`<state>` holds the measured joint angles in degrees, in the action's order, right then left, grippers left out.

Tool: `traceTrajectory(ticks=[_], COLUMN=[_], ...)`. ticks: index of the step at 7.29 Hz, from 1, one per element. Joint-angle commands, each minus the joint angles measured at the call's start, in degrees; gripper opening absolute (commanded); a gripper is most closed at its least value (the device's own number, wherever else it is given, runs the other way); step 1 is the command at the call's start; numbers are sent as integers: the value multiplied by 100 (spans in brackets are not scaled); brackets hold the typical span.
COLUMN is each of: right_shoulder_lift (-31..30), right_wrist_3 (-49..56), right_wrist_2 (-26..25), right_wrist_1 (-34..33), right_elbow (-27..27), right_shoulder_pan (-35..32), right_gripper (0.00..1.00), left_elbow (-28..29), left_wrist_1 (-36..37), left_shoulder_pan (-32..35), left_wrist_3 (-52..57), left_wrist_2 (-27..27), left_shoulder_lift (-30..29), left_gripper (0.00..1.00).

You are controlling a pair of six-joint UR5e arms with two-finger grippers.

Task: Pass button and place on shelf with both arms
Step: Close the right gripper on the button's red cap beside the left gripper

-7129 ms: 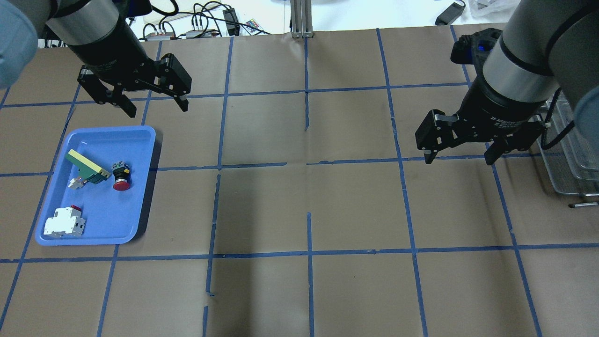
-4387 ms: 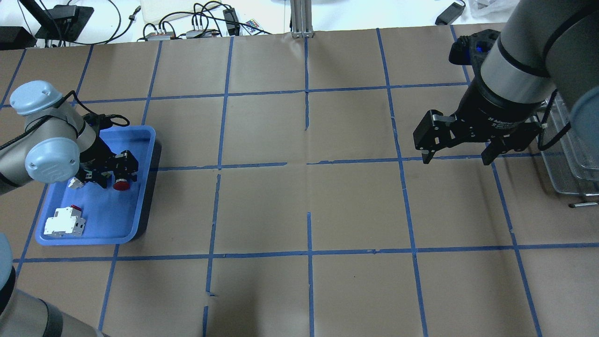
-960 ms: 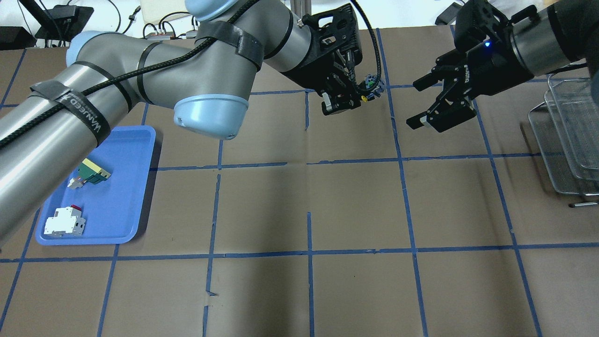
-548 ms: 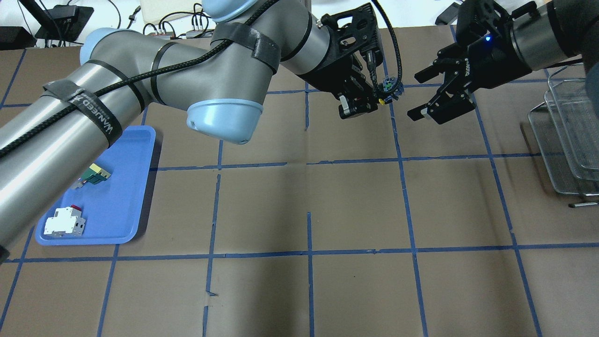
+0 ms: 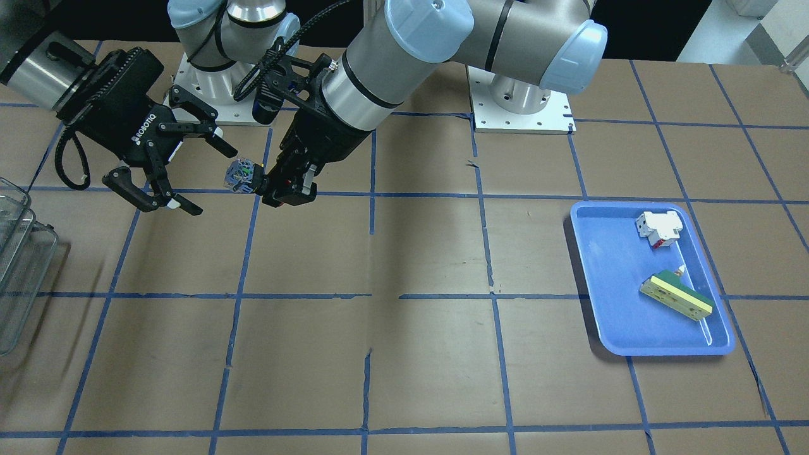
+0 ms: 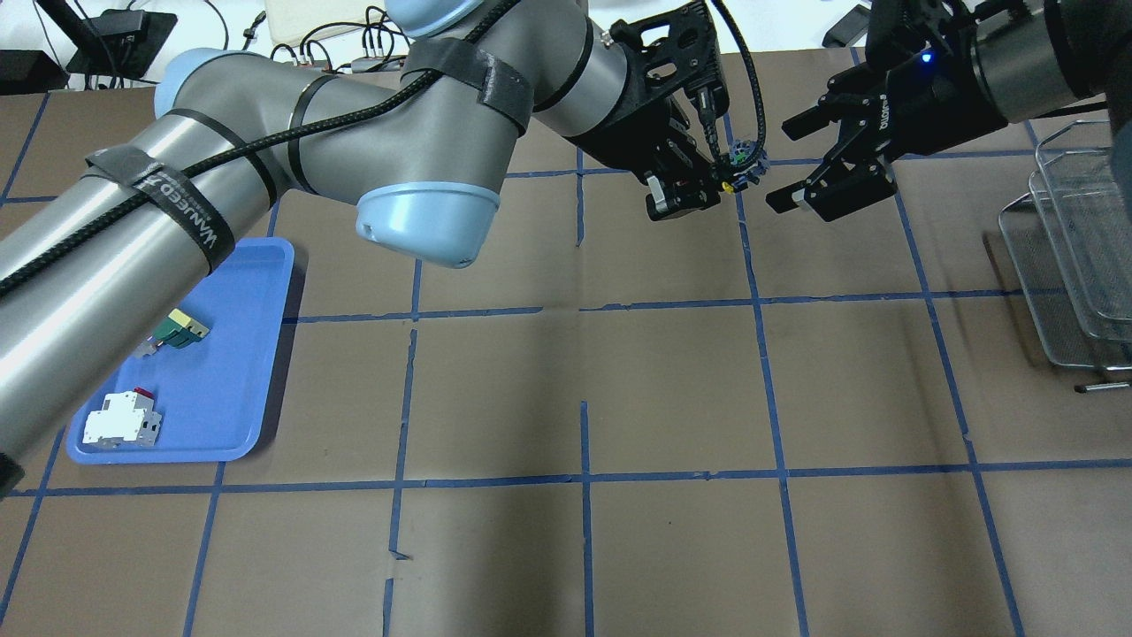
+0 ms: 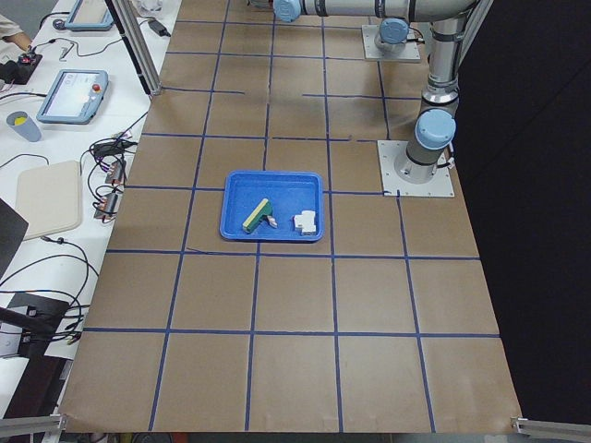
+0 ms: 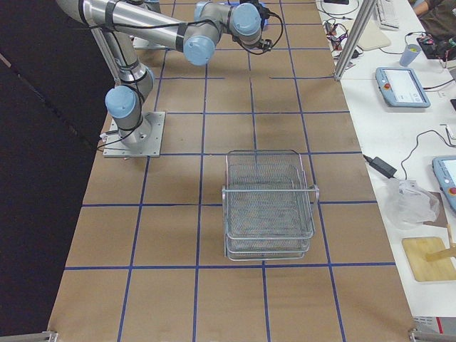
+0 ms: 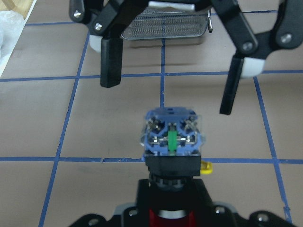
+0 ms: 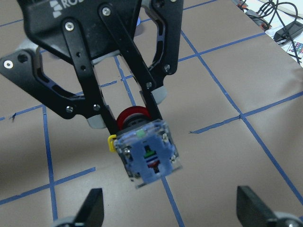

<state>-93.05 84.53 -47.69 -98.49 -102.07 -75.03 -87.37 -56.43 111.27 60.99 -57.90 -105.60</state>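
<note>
My left gripper (image 6: pixel 710 180) is shut on the button (image 6: pixel 741 168), gripping it at its black body and red cap above the table's middle back. The bluish contact block (image 5: pixel 239 175) points at my right gripper (image 6: pixel 780 168). The right gripper is open, its fingers a short gap from the block and not touching it. In the left wrist view the button (image 9: pixel 171 137) sits just before the right gripper's open fingers (image 9: pixel 111 61). In the right wrist view the button (image 10: pixel 149 153) hangs just beyond my open fingertips (image 10: pixel 90 208). The wire mesh shelf (image 8: pixel 271 206) stands at the table's right end.
A blue tray (image 6: pixel 221 389) at the left holds a white-and-red block (image 6: pixel 122 418) and a green-and-cream bar (image 6: pixel 179 327). The shelf (image 6: pixel 1079 257) is beside the right arm. Cables and devices lie beyond the table's far edge.
The left gripper took the button from the blue tray and carried it right. In the last second it stayed almost still near the open right gripper.
</note>
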Motion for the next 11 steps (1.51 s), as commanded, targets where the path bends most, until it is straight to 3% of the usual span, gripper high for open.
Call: traceTrajectory(ticks=[1,8,9,10,11], right_shoulder_lift=[-133,-152,-152,-161,-178], right_wrist_3=[-6,-6,-6,-6,11], right_wrist_2=[14,295,295,278,260], right_wrist_1=[14,6,6,-55,-73], right_elbow=[-24,-50,-50,-41,-24], right_shoulder_pan=[-47,-223,-223,-223,-223], right_gripper=[100,100,89,44,17], left_elbow=[9,0,0,0,0], left_wrist_1=[0,0,0,0,0], left_shoulder_pan=[0,18,26,26,61], left_wrist_3=[-139,-219,-219,-219,-219], left_wrist_2=[77,86,86,77,69], left_shoulder_lift=[-5,57,66,66,66], left_gripper=[0,0,0,0,0])
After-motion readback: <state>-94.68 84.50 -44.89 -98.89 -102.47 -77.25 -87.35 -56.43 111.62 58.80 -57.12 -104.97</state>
